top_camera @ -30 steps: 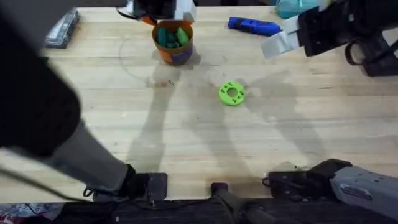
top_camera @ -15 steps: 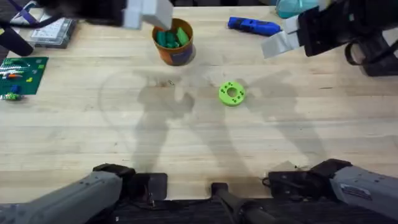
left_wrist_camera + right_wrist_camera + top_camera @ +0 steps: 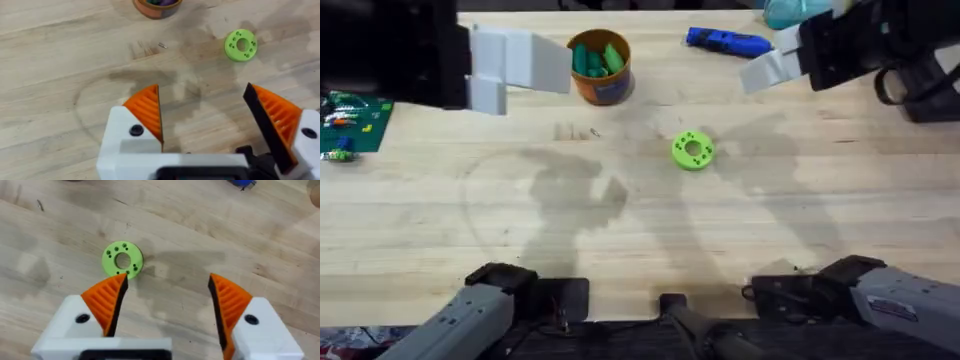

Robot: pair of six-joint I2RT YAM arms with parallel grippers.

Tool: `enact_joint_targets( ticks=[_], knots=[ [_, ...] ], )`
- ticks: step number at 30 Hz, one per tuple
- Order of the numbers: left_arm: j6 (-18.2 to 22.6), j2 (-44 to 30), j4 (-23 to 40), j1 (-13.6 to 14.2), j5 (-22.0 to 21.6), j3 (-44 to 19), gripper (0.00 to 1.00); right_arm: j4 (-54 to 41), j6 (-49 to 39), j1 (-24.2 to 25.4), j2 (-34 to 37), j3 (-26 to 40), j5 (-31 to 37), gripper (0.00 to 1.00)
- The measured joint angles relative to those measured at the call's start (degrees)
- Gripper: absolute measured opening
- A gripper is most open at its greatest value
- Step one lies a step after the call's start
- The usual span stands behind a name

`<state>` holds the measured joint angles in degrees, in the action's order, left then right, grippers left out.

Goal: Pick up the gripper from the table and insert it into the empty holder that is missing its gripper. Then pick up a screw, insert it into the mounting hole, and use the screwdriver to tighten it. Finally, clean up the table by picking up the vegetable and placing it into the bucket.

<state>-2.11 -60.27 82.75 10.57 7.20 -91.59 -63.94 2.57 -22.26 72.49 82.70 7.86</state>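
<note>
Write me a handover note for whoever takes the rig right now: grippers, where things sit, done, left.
Left gripper: open, holding nothing, raised over the table's far left, beside the bucket.
Right gripper: open, holding nothing, raised over the far right, with the lime-green ring below and ahead of it.
Bucket: far centre, green pieces inside; I cannot tell whether the vegetable is among them.
Blue tool: at the far edge, right of the bucket.
A small screw-like item lies loose near the bucket.
Green board: at the left edge.
Done: nothing I can confirm.
Left: gripper into holder, screw in and tightened; check the bucket.
</note>
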Motion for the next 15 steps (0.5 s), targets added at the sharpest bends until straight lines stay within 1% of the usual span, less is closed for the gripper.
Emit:
enact_joint_targets(
  ticks=[15],
  knots=[
    [0.0,-0.8,-0.3,0.0,-0.4,0.6,0.967,0.0,0.0,0.0,0.0,0.0,0.0,0.966]
  ],
)
